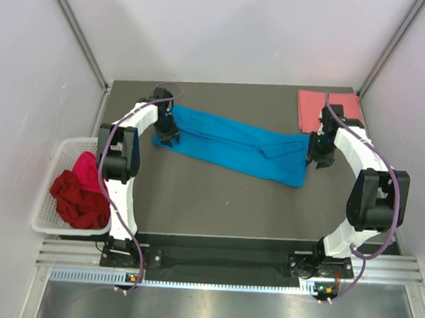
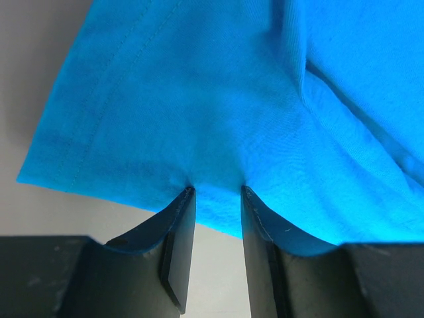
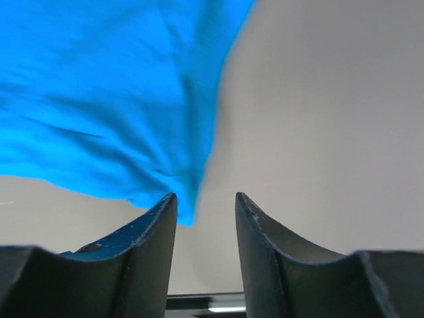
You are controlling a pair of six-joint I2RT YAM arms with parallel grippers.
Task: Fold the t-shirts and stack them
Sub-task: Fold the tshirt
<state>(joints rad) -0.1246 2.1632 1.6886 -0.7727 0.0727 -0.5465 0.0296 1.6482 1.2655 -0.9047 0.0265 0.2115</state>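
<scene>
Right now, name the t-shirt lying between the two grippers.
The bright blue cloth t-shirt, spread across the table. The salmon pink shirt lies folded at the far right corner; the dark red shirt and magenta shirt are bunched in the white lattice basket.

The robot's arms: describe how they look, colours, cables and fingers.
The left arm and right arm match: white curved links, bulky black joints, a thin purplish cable looping along each. The left gripper and right gripper have two black, smooth fingers flaring towards their base.
</scene>
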